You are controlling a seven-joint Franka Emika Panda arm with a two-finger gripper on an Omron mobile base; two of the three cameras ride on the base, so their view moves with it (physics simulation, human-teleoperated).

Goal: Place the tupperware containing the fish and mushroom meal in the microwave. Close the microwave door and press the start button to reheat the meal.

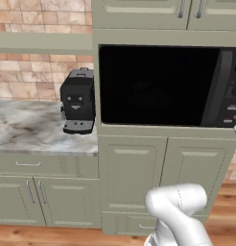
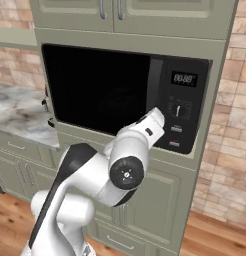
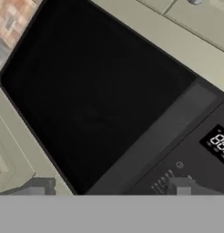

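Observation:
The microwave (image 1: 163, 86) sits built into a tall cabinet column, and its door (image 3: 95, 100), a black panel with a dark glossy window, lies flat against the front. The tupperware and the fish and mushroom meal are hidden. My gripper (image 3: 108, 189) is open, its two dark fingertips (image 3: 182, 187) wide apart with nothing between them, close in front of the door's lower right corner. The right base view has my white hand (image 2: 155, 120) right at the left edge of the button strip (image 2: 182, 112), below its lit display.
A small black coffee machine (image 1: 77, 101) stands on the marble counter (image 1: 24, 127) just left of the microwave. Grey-green cabinets (image 1: 163, 12) run above and below. A brick wall (image 2: 230, 125) closes off the right side.

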